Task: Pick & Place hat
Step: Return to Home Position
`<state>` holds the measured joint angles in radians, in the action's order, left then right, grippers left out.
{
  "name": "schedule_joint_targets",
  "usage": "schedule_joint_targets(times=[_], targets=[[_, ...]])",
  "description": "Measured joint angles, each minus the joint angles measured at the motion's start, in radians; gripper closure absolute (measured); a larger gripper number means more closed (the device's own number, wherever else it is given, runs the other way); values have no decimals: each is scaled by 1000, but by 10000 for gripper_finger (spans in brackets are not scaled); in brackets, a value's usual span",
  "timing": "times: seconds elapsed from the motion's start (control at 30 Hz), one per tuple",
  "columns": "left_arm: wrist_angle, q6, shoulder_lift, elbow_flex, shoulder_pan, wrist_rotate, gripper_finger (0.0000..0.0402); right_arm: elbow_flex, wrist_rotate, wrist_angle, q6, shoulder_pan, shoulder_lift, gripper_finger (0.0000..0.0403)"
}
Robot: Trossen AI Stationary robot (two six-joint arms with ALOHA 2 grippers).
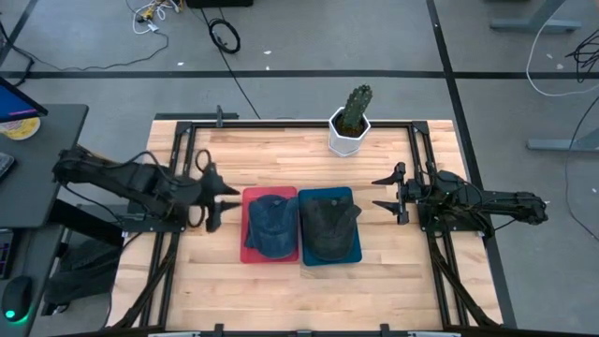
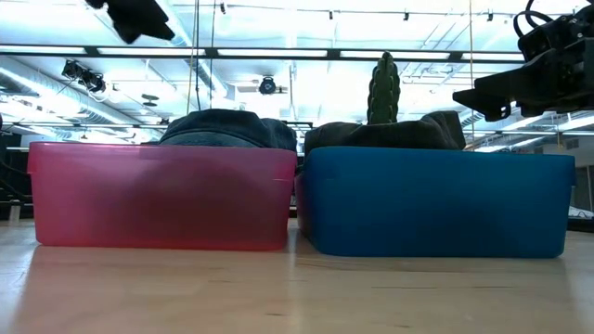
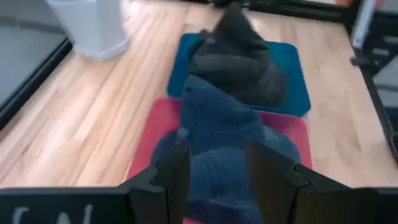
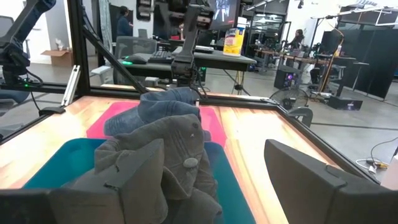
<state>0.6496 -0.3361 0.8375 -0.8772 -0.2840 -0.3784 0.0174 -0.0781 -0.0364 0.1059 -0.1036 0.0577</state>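
Grippers are found on either flank of the bins, and nothing is carried by either. At the far left, the left gripper [image 1: 220, 206] is held raised over the left side of the table [image 1: 281, 159], just beside the red bin [image 1: 247, 255]. Its claw is parted to a moderate gap and nothing is gripped in it. This fits an arm judged to be finished with placing and due back at its rest pose.

Dark blue caps [image 1: 271, 225] are heaped in the red bin, their crowns rising above its rim. The blue bin [image 1: 337, 194] is set touching it on the right, and the black cap [image 1: 329, 227] is bunched inside. The sorting by colour is therefore judged complete.

Behind the bins, near the far edge, a cactus [image 1: 355, 108] in a white pot [image 1: 348, 140] is left well apart from the work.

At the right, the right gripper [image 1: 379, 192] is held near the blue bin but clear of it, its claw spread wide and empty, pointed toward the bins.

How many caps lie in the red bin cannot be counted, since only one folded mass is shown. In the low view the brims are hidden behind the bin walls, and the left gripper is cut off by the picture's upper edge.
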Motion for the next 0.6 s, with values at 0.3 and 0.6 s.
schedule_joint_targets(times=[0.3,0.6], targets=[[-458,274,-96,177,118,368,246,0,-1,0,0,0,0,121],[-426,243,-191,277,283,377,246,0,0,0,0,0,0,121]])
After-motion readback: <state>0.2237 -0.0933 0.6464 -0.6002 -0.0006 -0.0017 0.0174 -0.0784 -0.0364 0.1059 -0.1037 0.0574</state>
